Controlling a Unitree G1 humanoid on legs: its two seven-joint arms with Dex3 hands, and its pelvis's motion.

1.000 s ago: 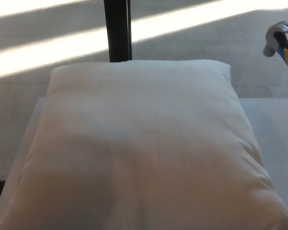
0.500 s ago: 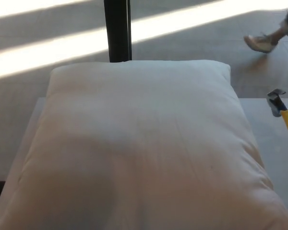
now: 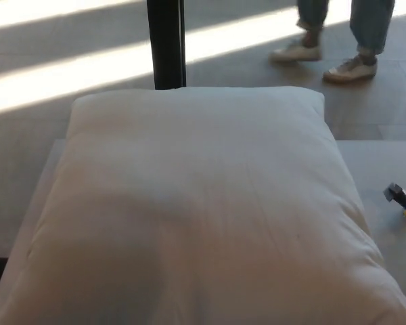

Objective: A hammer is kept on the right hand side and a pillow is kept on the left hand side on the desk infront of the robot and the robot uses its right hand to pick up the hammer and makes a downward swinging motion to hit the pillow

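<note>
Across the near and middle desk (image 3: 379, 159) lay the plump white fabric pillow (image 3: 196, 210), filling most of the view. Just beside its right edge, low over the desk, only the grey head and yellow handle of the hammer (image 3: 402, 202) showed, its handle running off right. Neither hand appeared, so any grip stayed unknowable. Far beyond, a person's legs (image 3: 338, 34) crossed the sunlit floor.

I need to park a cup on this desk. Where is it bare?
Bare desk lies right of the pillow, between its right edge and the hammer at the picture's right edge. A thin strip shows along the pillow's left side. The pillow covers the rest.
</note>
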